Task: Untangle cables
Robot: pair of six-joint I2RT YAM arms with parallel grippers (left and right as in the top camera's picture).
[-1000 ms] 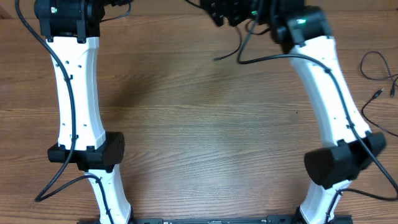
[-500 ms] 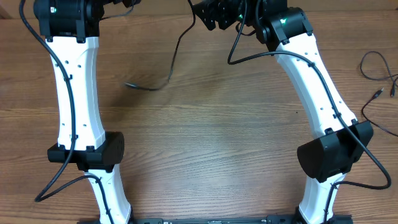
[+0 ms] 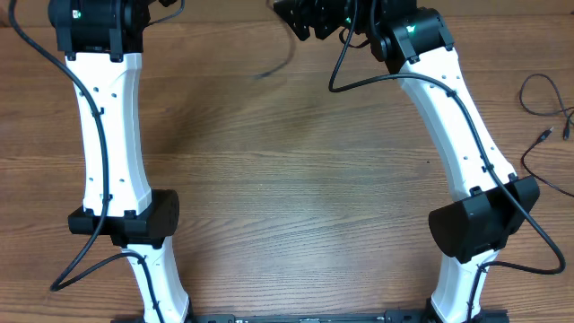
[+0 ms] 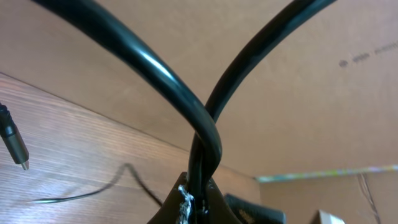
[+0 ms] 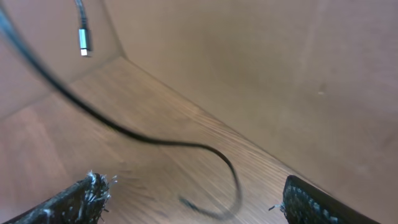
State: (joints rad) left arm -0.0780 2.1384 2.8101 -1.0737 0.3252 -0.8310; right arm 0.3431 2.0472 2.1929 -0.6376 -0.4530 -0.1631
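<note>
In the left wrist view my left gripper (image 4: 200,194) is shut on black cables (image 4: 205,124); two strands cross just above the jaws and arc away left and right. A silver-tipped plug (image 4: 16,145) hangs at the left. My right gripper (image 5: 193,186) is open, its fingers (image 5: 87,196) far apart, and a blurred thin cable (image 5: 155,142) swings between them, touching neither. Another silver plug (image 5: 83,39) dangles at the upper left. Overhead, both grippers are at the far edge, the right gripper (image 3: 303,16) beside a blurred cable strand (image 3: 276,66).
More loose thin black cables (image 3: 541,93) with small plugs (image 3: 543,136) lie at the table's right edge. Thicker black arm wires (image 3: 377,82) loop beside the right arm. A brown wall stands close behind the table's far edge.
The right arm swung left at the far edge. The hanging cable, which swung in the air above the table half a second ago, has lifted and now swings as a short blur. The left jaws stay shut.
</note>
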